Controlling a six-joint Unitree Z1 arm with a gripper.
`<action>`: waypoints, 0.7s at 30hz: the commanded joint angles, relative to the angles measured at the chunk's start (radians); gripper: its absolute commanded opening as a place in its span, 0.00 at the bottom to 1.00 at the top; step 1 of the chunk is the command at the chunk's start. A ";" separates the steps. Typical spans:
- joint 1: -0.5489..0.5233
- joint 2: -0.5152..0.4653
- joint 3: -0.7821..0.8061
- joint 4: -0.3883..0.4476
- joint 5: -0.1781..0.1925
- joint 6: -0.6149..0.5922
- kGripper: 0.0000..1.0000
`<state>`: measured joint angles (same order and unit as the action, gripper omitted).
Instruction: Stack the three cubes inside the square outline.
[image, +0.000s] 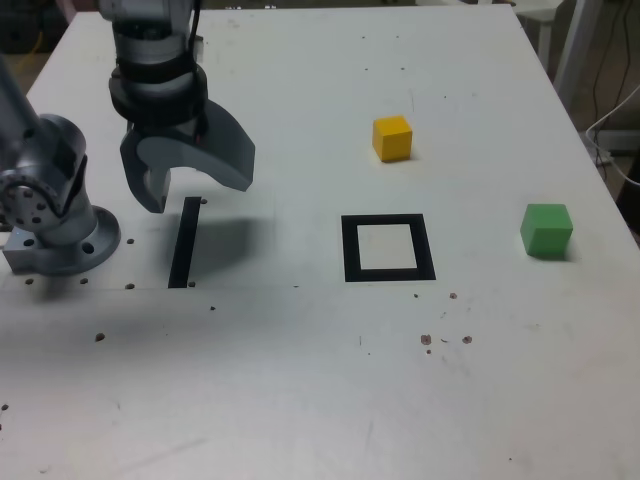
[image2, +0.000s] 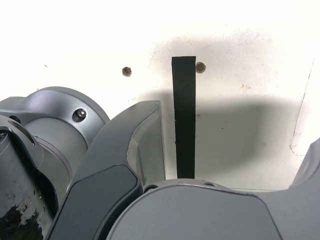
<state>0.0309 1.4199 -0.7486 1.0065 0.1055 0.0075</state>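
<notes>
The end effector (image: 190, 180) is being held spread wide and empty above the black stripe (image: 184, 243). The yellow cube (image: 392, 137) and green cube (image: 546, 229) are lying apart from the empty square outline (image: 387, 248); a red cube is not being shown. The cubes are judged light, rigid, best gripped across flat sides. The white desk (image: 300, 380) is being seen scuffed.

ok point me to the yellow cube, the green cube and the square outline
yellow cube (image: 392, 138): exterior view, on its front face
green cube (image: 546, 230): exterior view, centre of the block
square outline (image: 349, 248): exterior view, on the black tape of its left side
</notes>
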 joint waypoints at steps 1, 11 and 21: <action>-0.002 0.003 0.001 -0.002 0.002 -0.001 1.00; -0.002 -0.003 0.000 -0.002 0.002 -0.001 1.00; -0.002 -0.002 0.000 -0.002 0.003 -0.001 1.00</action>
<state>0.0309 1.4190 -0.7486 1.0065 0.1056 0.0075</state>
